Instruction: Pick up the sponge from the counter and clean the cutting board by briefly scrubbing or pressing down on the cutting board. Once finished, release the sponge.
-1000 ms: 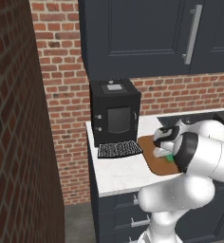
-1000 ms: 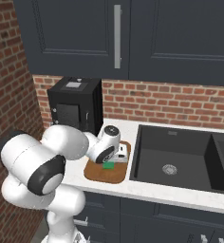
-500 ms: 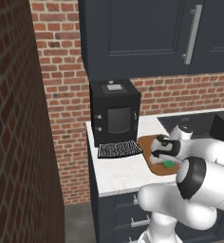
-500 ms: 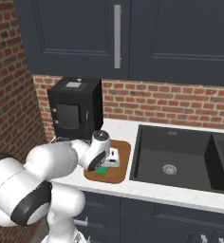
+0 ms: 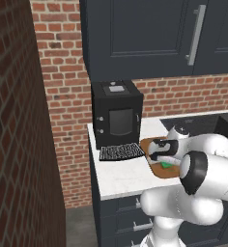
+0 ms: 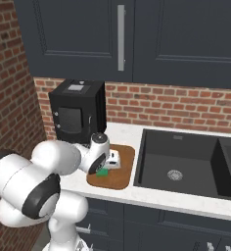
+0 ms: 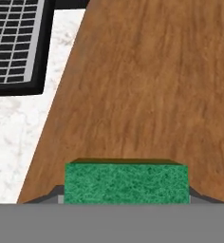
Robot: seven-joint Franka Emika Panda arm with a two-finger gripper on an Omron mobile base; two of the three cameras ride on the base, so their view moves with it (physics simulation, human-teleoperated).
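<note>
The wooden cutting board (image 5: 149, 146) (image 6: 121, 174) (image 7: 147, 80) lies on the white counter (image 5: 121, 176) (image 6: 137, 193) (image 7: 19, 137), left of the sink. My gripper (image 5: 160, 158) (image 6: 106, 166) reaches down over it and is shut on the green sponge (image 5: 165, 165) (image 6: 102, 172) (image 7: 126, 182). The sponge sits low on the board's near left part and looks pressed onto the wood. In the hand view the sponge hides most of both fingertips.
A black ribbed mat (image 5: 121, 152) (image 7: 16, 42) lies just left of the board, in front of a black boxy appliance (image 5: 117, 113) (image 6: 77, 112). The dark sink (image 6: 178, 166) is to the right. A brick wall (image 5: 19, 125) closes the counter's left end.
The gripper has slid the sponge a short way across the board toward its near left part. The arm's elbow has swung as it did so. The grip has stayed shut.
</note>
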